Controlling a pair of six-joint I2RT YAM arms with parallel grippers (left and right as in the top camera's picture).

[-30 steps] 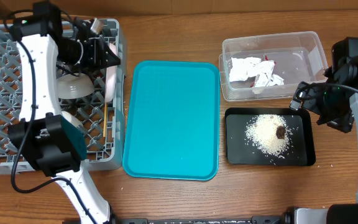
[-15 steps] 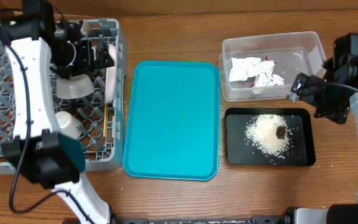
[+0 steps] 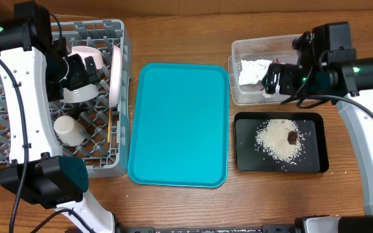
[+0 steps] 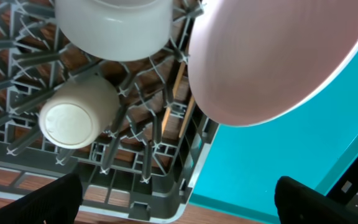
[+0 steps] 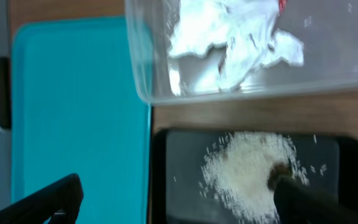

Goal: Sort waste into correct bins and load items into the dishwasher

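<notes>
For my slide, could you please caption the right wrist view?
Paper scraps in clear tub; rice on adjacent black tray.

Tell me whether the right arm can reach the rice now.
Probably yes: the right gripper hangs open over the clear tub, beside the black tray, and nothing covers the rice.

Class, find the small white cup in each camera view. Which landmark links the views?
Overhead: small white cup, left side, in the grey rack.
Left wrist: left of centre, in the rack.
Right wrist: not in it.
Shared landmark: the teal tray, seen in all three.
</notes>
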